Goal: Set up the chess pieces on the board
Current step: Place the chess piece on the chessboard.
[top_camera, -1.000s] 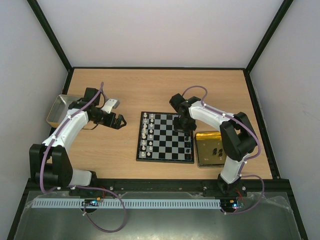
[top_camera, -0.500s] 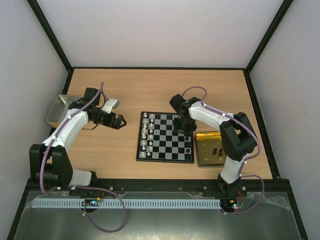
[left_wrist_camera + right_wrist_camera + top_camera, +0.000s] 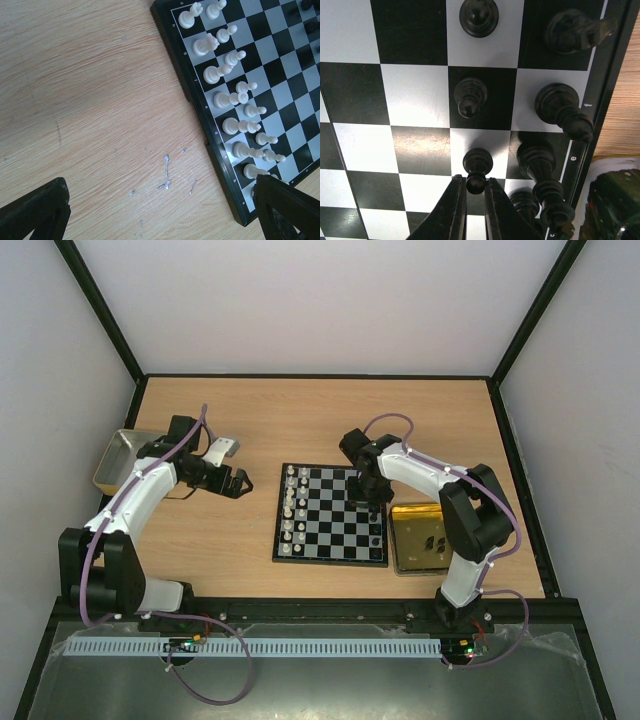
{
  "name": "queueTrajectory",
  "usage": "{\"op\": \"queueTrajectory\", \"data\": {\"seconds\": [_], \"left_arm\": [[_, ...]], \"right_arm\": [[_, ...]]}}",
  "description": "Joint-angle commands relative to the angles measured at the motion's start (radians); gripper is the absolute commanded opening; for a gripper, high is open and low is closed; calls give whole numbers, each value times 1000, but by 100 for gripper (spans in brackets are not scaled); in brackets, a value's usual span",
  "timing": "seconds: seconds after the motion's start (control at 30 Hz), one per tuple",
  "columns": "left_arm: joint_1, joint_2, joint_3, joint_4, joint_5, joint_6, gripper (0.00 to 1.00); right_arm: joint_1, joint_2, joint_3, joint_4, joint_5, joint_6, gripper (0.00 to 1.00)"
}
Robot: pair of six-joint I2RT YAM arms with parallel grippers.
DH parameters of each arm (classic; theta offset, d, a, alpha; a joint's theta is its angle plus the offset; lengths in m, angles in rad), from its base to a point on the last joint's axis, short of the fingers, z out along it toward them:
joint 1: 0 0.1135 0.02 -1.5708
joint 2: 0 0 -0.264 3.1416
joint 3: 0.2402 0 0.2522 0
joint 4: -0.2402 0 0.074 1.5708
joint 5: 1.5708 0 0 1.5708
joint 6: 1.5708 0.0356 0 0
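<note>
The board (image 3: 335, 532) lies at the table's middle. White chess pieces (image 3: 290, 508) stand in two columns on its left side and also show in the left wrist view (image 3: 235, 95). Black pieces (image 3: 376, 532) stand along its right edge. My right gripper (image 3: 372, 502) is low over the board's right side, shut on the head of a black pawn (image 3: 477, 167) whose base is over a white square. My right gripper's jaws (image 3: 475, 186) pinch it from both sides. My left gripper (image 3: 238, 483) is open and empty over bare wood, left of the board (image 3: 200, 117).
A gold tin (image 3: 420, 538) lies against the board's right edge. A silver tray (image 3: 120, 458) sits at the far left. Two more black pawns (image 3: 471, 97) and taller black pieces (image 3: 562, 112) stand close around the held pawn.
My right gripper has shifted very slightly over the board's right side. The left arm has not moved.
</note>
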Motion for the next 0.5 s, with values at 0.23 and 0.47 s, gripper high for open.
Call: {"op": "queueTrajectory", "data": {"seconds": [0.23,0.47], "left_arm": [[-6,-4,-5,-14,10,1,99],[-6,-5,-12,-5,11,-1,99]], "right_arm": [[6,-1,-15,-15,-5,-16,14],[6,-15,5,-33,-6,-20,14]]}}
